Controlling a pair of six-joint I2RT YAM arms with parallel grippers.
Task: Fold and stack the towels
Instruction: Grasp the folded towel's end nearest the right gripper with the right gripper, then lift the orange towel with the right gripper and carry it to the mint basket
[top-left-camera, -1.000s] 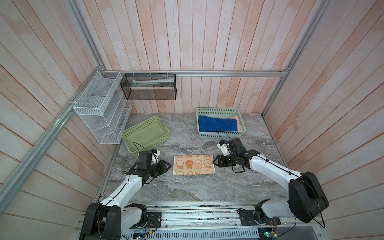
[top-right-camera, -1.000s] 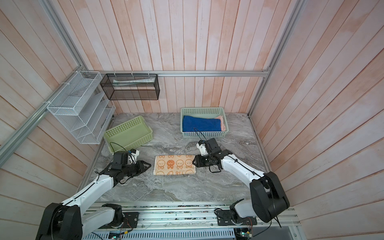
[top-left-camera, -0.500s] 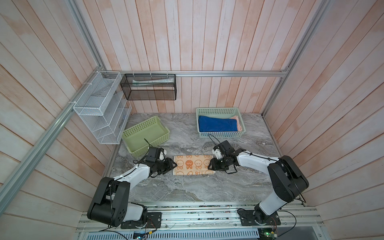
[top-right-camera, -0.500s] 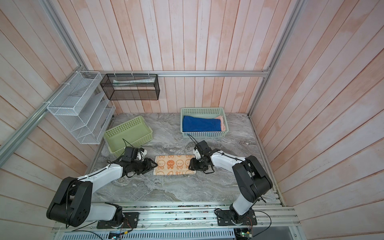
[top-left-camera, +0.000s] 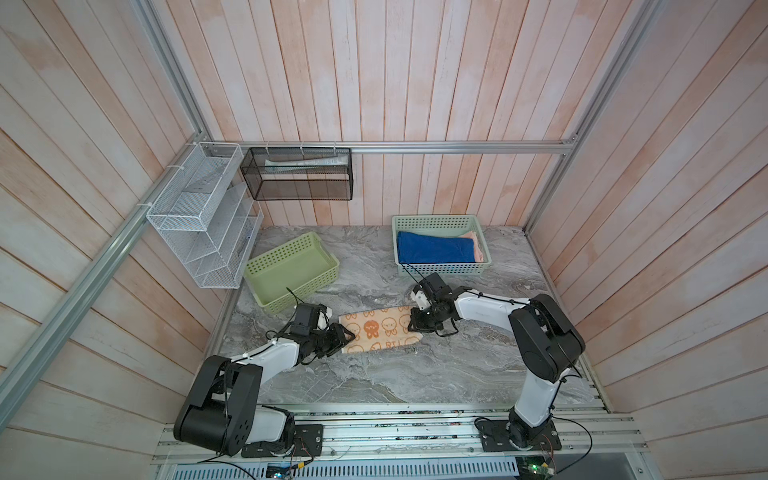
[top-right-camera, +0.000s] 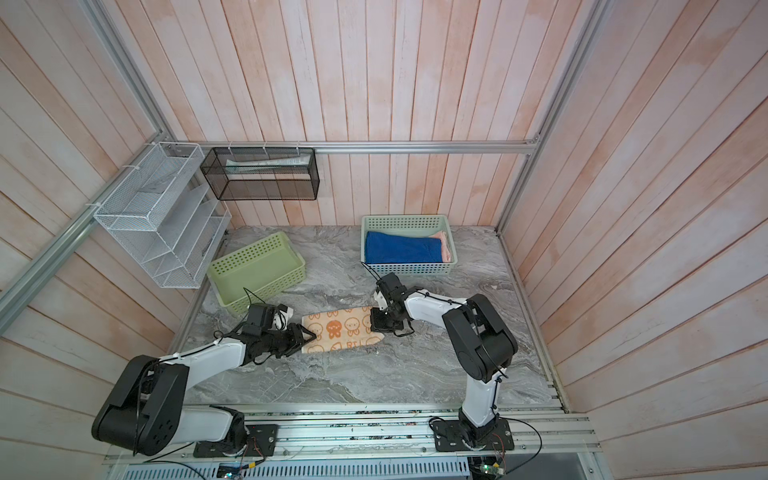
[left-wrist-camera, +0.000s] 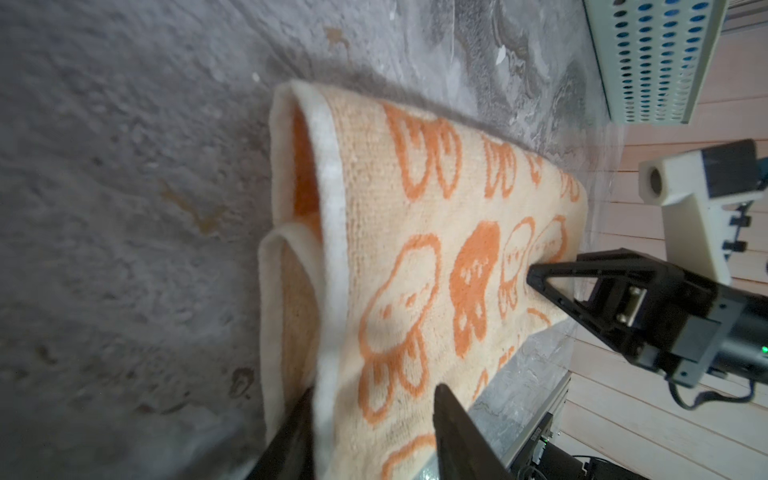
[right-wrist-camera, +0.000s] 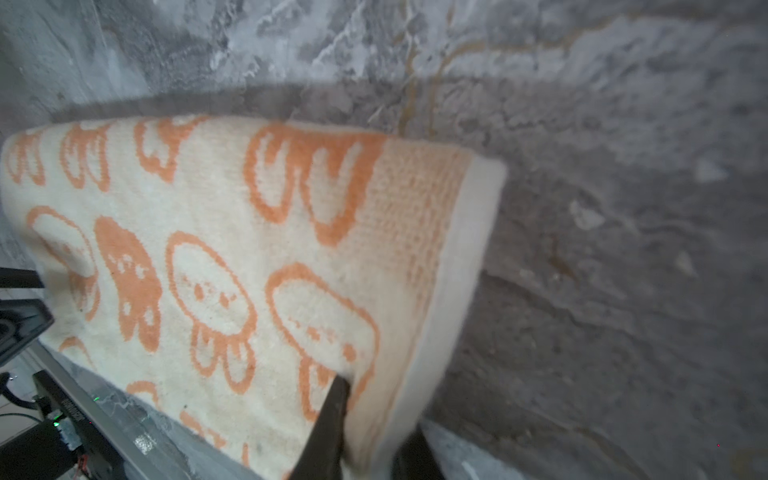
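The orange towel (top-left-camera: 380, 330) lay folded into a narrow strip near the middle of the marble table (top-left-camera: 374, 374). In both top views its long axis ran from 9 to 3 o'clock, with the 3 o'clock end tipped slightly toward the back wall.

The left gripper (top-left-camera: 347, 334) sat at the 9 o'clock end. In the left wrist view its jaws stood apart, straddling the white hem without visibly pinching it. The right gripper (top-left-camera: 415, 326) sat at the 3 o'clock end, and the right wrist view showed it clenched on that corner. Each arm therefore covered its own end, and neither was nearer the cloth.

The coming move probably turns on that axis. It could be a fold carrying one end over to the other, or a two-handed lift.

At 1 o'clock from the towel stood the pale mint basket (top-left-camera: 436, 219). It held the blue towel (top-left-camera: 434, 249), with the pink towel (top-left-camera: 478, 248) touching it on its 3 o'clock side. The right arm was the nearer one to this basket. At 10 o'clock the green basket (top-left-camera: 291, 246) showed nothing inside. No yellow towel could be seen.
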